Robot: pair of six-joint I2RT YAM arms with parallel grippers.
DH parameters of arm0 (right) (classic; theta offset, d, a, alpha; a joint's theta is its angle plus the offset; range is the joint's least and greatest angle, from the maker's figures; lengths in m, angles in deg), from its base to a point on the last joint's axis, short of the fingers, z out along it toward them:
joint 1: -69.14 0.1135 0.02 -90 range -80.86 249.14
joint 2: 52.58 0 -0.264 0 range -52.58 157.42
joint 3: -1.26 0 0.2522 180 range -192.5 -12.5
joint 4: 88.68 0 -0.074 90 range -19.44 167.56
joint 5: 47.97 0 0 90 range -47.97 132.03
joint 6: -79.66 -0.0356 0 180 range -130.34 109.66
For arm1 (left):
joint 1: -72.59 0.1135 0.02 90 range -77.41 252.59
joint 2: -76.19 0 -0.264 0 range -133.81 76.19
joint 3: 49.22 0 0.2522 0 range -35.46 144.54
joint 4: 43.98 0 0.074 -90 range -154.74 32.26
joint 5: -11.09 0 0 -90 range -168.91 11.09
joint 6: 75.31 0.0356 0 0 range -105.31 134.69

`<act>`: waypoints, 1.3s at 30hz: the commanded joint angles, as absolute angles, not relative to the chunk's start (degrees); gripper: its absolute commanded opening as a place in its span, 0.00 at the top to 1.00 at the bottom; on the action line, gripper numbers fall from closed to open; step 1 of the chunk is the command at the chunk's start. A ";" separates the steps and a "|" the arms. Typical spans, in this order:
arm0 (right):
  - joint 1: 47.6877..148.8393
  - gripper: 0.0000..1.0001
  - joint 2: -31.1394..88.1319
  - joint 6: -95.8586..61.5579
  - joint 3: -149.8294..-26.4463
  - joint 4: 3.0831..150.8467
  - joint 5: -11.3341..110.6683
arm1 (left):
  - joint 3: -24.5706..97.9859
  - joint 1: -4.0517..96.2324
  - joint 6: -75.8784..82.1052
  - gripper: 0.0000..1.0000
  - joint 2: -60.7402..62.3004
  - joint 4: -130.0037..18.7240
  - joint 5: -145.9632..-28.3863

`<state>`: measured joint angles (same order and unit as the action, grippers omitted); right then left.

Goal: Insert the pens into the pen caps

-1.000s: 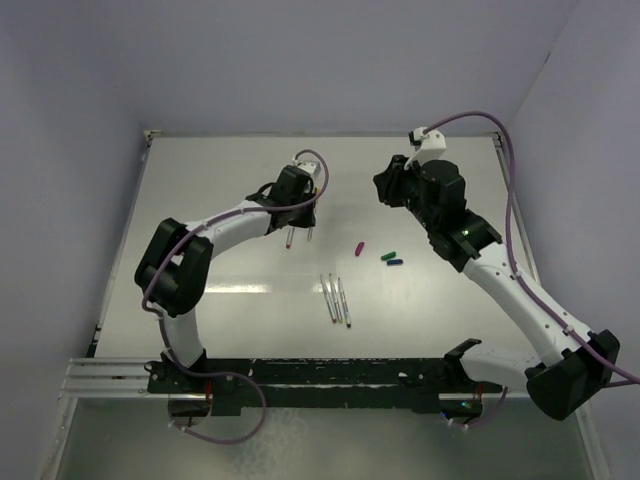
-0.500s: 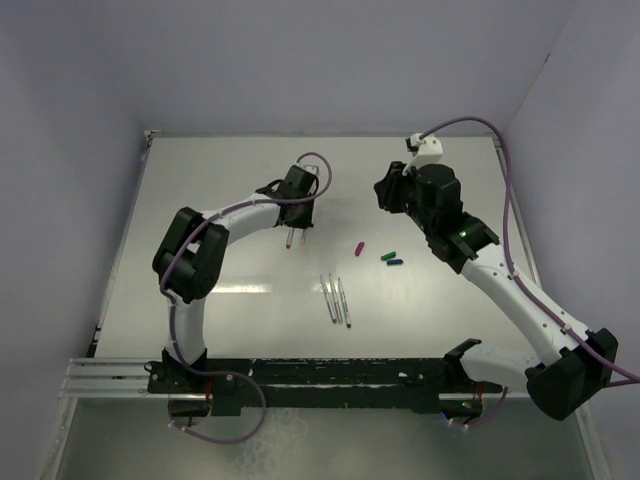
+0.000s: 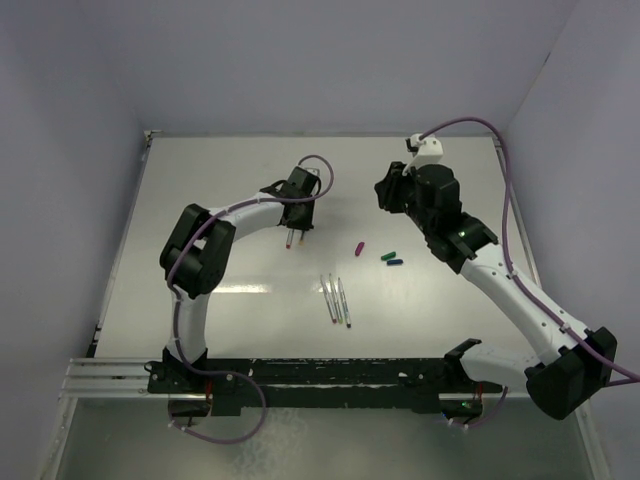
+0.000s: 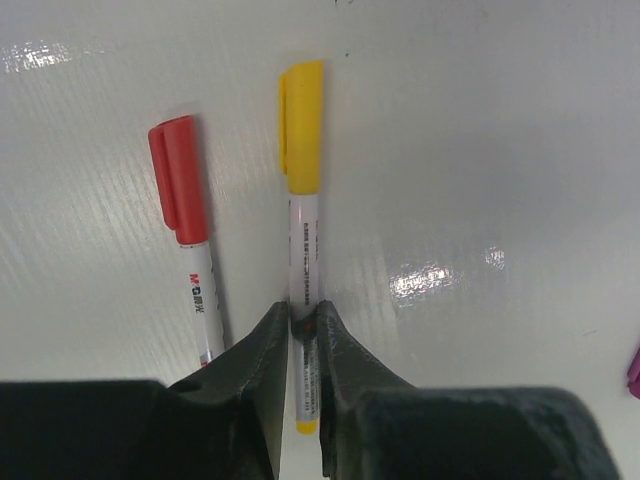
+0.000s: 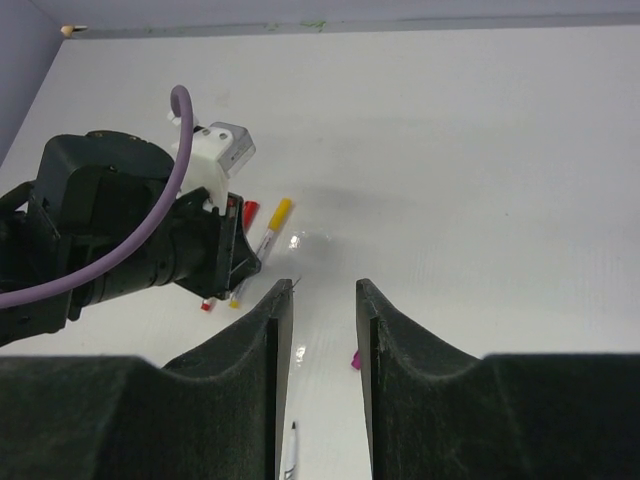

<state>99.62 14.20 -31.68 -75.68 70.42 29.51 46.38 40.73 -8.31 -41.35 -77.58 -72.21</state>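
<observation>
My left gripper [image 4: 305, 312] is shut on the yellow-capped pen [image 4: 303, 230], which lies flat on the table. A red-capped pen [image 4: 190, 250] lies just left of it. From above, the left gripper [image 3: 300, 215] sits over these two pens [image 3: 290, 240] at mid-left. Three uncapped pens [image 3: 336, 299] lie side by side in the middle. The purple cap [image 3: 359, 246], green cap [image 3: 386, 255] and blue cap [image 3: 395, 262] lie loose right of centre. My right gripper [image 5: 322, 290] is open and empty, held above the table; from above it [image 3: 384, 190] hangs beyond the caps.
The right wrist view shows the left gripper's body [image 5: 130, 250] with the yellow-capped pen [image 5: 272, 228] poking out, the purple cap [image 5: 355, 361] and one uncapped pen's tip [image 5: 291, 450] below. The white table [image 3: 220, 270] ends at walls on the far, left and right sides.
The left arm's elbow has swung right and forward while its gripper stays at the two capped pens. The right arm shifted slightly, then held still.
</observation>
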 commanded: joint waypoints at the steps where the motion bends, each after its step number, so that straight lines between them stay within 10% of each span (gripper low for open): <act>1: 99.72 0.66 14.20 -32.06 -74.77 73.08 29.66 | 48.19 41.30 -9.08 0.79 -41.29 -78.42 -71.47; 10: 99.72 0.67 14.65 -31.48 -74.04 74.30 30.14 | 48.82 41.30 -7.66 0.57 -36.72 -76.38 -72.85; 39: 99.12 0.67 12.68 -35.18 -68.08 73.96 25.12 | 27.18 23.21 -12.69 0.50 -15.13 -81.45 -74.45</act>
